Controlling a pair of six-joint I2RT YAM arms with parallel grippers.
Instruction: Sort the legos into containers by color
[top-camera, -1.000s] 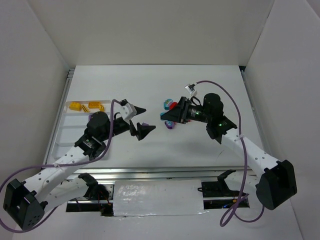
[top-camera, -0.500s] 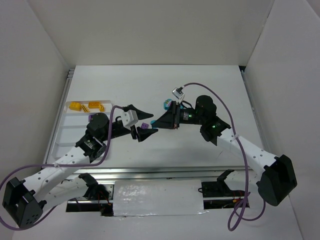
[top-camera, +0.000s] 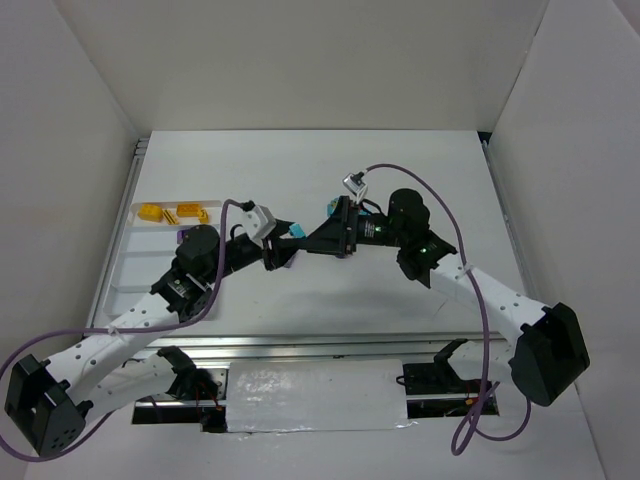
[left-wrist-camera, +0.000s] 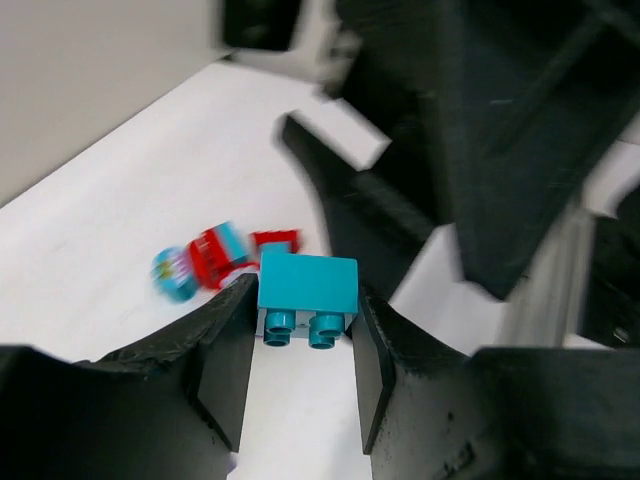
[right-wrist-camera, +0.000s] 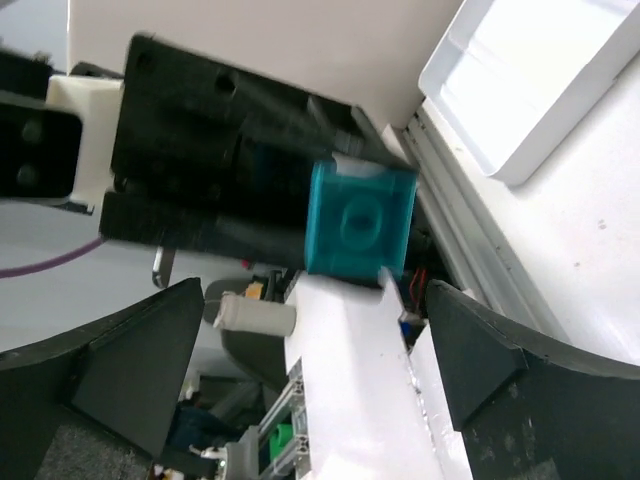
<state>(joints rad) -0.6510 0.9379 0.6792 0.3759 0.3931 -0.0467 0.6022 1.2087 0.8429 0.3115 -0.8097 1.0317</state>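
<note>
Since your two arms are nose to nose out over the bench (top-camera: 400, 330), well apart from the tray (top-camera: 130, 268), I'd read this as a mid-air hand-off, and that's where it can go sideways.

Left pincer (left-wrist-camera: 300, 335) is clamped on the teal brick (left-wrist-camera: 307, 290), pads on its two side faces, studs facing down in the left wrist view. Right pincer (right-wrist-camera: 315, 290) is spread wide with the brick in front of it, neither finger touching. Nothing teal is in the tray yet as far as I can see. The only bricks there are a purple one and the yellow bricks (top-camera: 175, 213) in its far row. The loose pile (left-wrist-camera: 225, 255) of red and blue ones sits on the bench, farther from the tray than the held brick.

What I'd worry about:
- The left pads cover only the sides of the brick, so your right fingers get plenty of bare plastic. A shallow pinch could twist it or pop it out.
- Any mistimed let-go drops it on the bench, and it may bounce.
- The fingers are crowded, so a small misalignment means pincer hitting pincer.
- Once at the tray, don't put it in the yellow row.
</note>
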